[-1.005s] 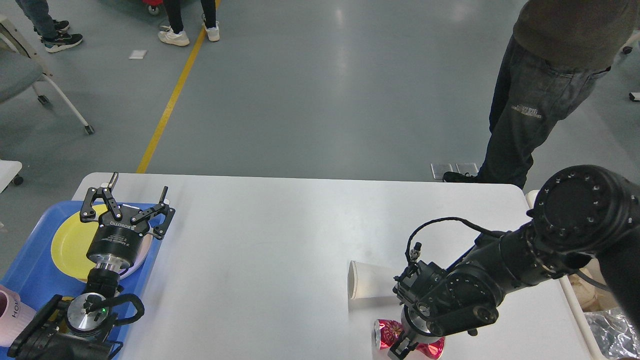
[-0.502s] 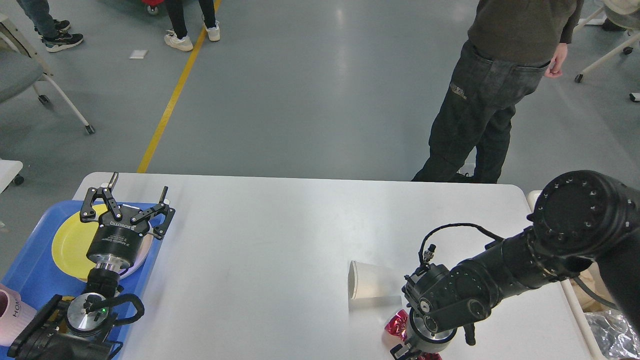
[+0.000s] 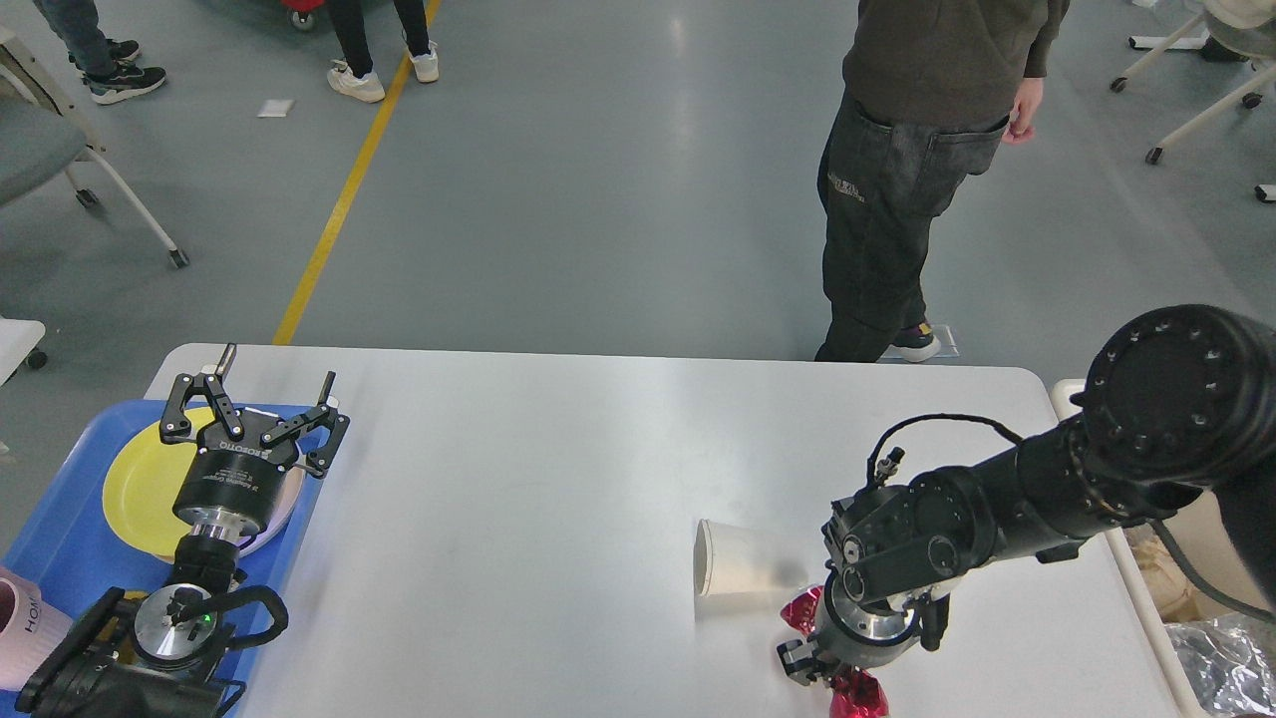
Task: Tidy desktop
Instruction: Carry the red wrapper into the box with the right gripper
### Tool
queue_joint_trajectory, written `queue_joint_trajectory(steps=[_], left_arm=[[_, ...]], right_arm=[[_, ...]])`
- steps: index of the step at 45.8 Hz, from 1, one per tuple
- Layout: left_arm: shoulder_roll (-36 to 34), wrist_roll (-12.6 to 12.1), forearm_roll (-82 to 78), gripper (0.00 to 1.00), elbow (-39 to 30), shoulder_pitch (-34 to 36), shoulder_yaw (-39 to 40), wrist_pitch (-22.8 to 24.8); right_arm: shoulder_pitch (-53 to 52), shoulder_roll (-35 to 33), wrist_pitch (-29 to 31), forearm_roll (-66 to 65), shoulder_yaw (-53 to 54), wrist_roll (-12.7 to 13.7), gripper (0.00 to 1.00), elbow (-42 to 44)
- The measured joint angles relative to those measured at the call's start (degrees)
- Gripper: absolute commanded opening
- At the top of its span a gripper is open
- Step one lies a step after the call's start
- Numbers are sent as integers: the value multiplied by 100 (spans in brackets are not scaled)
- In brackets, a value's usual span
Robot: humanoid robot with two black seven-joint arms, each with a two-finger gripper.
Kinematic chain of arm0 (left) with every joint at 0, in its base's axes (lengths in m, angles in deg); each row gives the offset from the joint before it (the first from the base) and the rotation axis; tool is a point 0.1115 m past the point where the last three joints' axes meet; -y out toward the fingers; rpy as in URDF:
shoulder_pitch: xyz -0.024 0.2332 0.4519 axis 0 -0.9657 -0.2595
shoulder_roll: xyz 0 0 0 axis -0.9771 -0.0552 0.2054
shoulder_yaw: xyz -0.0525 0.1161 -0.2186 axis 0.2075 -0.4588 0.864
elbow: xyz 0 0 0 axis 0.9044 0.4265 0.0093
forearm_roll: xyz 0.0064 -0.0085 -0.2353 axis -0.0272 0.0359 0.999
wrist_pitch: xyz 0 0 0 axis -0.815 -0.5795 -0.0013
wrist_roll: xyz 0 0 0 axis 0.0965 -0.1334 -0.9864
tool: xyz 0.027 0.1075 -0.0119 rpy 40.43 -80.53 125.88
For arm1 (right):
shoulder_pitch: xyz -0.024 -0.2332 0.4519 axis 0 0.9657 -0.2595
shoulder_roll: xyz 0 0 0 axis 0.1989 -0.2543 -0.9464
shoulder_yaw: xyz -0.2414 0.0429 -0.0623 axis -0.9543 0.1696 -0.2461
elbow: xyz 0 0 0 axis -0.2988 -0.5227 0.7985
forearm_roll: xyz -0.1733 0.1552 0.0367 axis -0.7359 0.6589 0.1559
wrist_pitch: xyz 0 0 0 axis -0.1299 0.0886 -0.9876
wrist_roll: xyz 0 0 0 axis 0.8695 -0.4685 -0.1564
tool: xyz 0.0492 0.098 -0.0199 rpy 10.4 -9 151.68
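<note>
White, matte and round-cornered, the wide rectangular desktop surface [image 3: 558,469] fills the lower head view — both black arms over it.

Left gripper [image 3: 257,394] hangs above the blue plastic tray [image 3: 60,538] at the surface's left edge, its jaws spread wide and holding nothing; a round yellow plate [image 3: 140,489] lies in the tray under it, and a pink mug [image 3: 25,623] shows at the tray's near corner. Right gripper [image 3: 827,670] points down near the front right, its jaws closed on a crumpled shiny red foil wrapper [image 3: 859,695] — just beside a white paper cup [image 3: 743,570] lying on its side, mouth facing left. Beyond the far edge stands a person in dark trousers [image 3: 887,199].
</note>
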Motion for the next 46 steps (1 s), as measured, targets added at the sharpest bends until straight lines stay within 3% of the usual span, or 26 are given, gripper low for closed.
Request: queue_joint_trajectory(steps=[7, 18, 25, 35, 46], left_arm=[[-3, -1, 0, 97, 0, 0, 0, 0], [-4, -9, 0, 97, 0, -1, -6, 0], [-5, -9, 0, 97, 0, -3, -6, 0], [-5, -8, 0, 97, 0, -4, -6, 0], [-5, 1, 0, 97, 0, -4, -6, 0]], right_arm=[[-1101, -393, 645, 1600, -118, -9, 0, -250], [-3272, -816, 1624, 2302, -998, -41, 0, -1241], [-4573, -1261, 2049, 2615, -1692, -322, 0, -1862], [-5567, -1304, 2099, 2788, -2872, -1014, 0, -2257], [-5402, -1602, 1443, 2801, -3760, -1120, 0, -2119]])
